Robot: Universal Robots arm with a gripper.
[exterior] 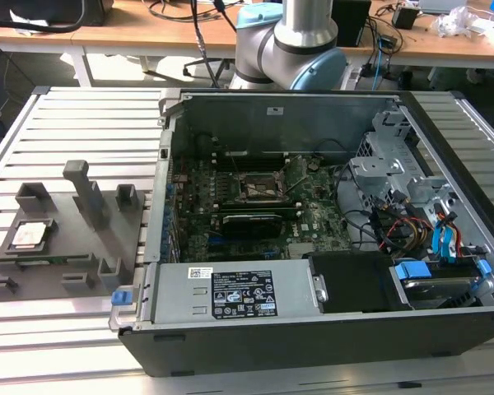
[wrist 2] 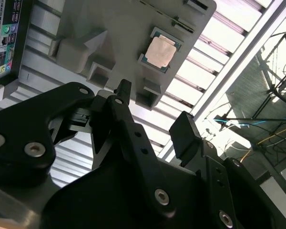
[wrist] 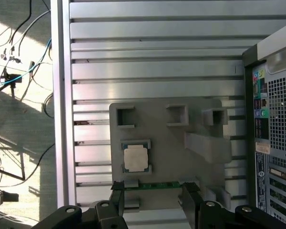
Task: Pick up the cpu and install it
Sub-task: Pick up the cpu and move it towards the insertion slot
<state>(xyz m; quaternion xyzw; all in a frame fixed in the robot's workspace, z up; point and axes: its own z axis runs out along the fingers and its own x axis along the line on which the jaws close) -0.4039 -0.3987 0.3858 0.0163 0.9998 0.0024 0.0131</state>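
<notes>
The cpu (exterior: pixel 30 236), a small square chip with a silvery top, lies flat in a recess of the grey holder plate (exterior: pixel 74 243) at the exterior view's left, outside the computer case. Both wrist views look down on it from well above: the cpu (wrist: pixel 136 158) (wrist 2: pixel 161 51) sits on the grey holder plate (wrist: pixel 176 152) (wrist 2: pixel 124 28). My gripper (wrist: pixel 154 200) (wrist 2: pixel 152 107) hangs over the plate, off to one side of the chip. It is open, and its black fingers (wrist 2: pixel 124 95) hold nothing. The black motherboard socket frame (exterior: pixel 259 188) lies inside the case.
The open computer case (exterior: pixel 313 329) fills the middle and the exterior view's right, with a long black card (exterior: pixel 251 222), cables and a drive cage inside. Grey posts (exterior: pixel 86 189) stand up from the holder plate. A thin green board edge (wrist: pixel 148 185) sits in a plate slot.
</notes>
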